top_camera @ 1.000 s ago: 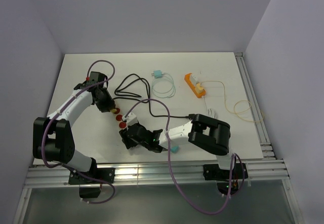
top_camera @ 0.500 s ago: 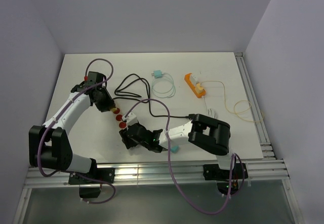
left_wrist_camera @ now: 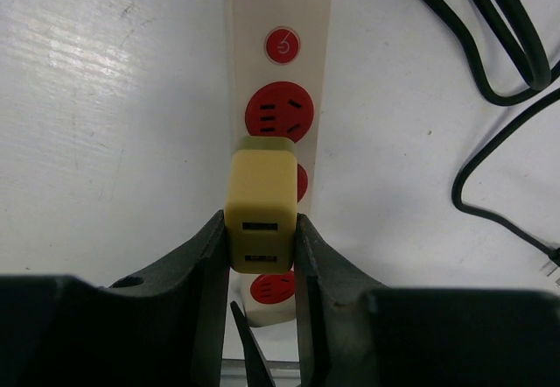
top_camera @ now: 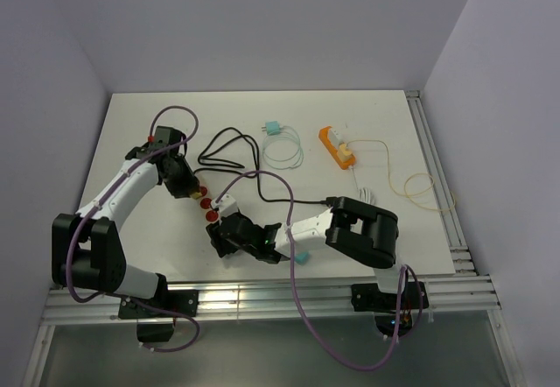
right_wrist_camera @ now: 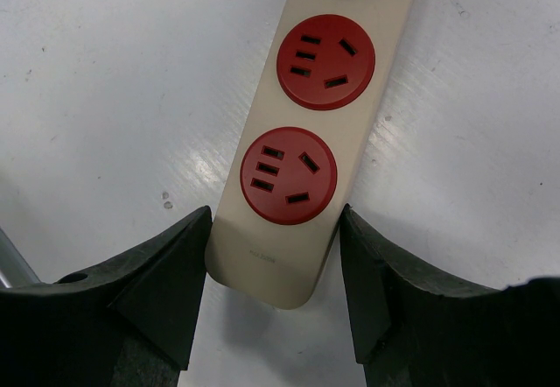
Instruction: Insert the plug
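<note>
- The left gripper (left_wrist_camera: 261,229) is clamped on the yellow plug (left_wrist_camera: 260,196), with one finger on each flat side and the USB ports facing the wrist camera.
- The plug stands over the middle red socket (left_wrist_camera: 303,182) of the beige power strip (left_wrist_camera: 241,63). Its prongs are hidden under its body (so I cannot tell whether they have entered the slots).
- The right gripper (right_wrist_camera: 274,219) pinches the near end of the strip, a finger against each long edge, which should stop it sliding.
- To do this step well, I judge the push should go straight along the prongs, with the body square to the strip and no rocking. A tilt could jam a prong on the socket face.
- Neither grip should let go until the plug's base sits flush on the red face.
- The black cable (left_wrist_camera: 499,54) lies off to one side, apart from the strip, and looks to be no obstacle.
</note>
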### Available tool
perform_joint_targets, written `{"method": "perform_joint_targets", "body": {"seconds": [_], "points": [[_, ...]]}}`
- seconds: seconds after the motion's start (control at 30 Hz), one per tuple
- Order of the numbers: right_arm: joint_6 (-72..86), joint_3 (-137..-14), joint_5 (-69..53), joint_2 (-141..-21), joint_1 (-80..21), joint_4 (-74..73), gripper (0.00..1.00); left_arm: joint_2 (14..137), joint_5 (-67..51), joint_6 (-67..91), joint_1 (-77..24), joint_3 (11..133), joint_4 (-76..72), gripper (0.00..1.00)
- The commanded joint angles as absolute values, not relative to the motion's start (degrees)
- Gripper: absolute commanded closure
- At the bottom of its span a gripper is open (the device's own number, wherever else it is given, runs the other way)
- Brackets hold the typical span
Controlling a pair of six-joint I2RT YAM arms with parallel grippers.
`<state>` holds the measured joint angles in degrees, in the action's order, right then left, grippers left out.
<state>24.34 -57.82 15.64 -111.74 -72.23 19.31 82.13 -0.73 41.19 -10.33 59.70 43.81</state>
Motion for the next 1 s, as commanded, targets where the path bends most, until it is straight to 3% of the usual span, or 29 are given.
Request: {"method": "perform_joint_targets", "body": {"seconds": [0.0, 0.97], "points": [[22.5, -56.1, 15.1, -113.1, -71.7, 9.9, 1.0, 82.4, 1.6, 40.7, -10.6, 58.6, 41.7, 1.0], [22.7, -56.1, 14.7, -113.6, -71.6, 9.9, 1.0, 83.6, 3.2, 40.8, -11.3, 58.3, 38.2, 1.0]]}}
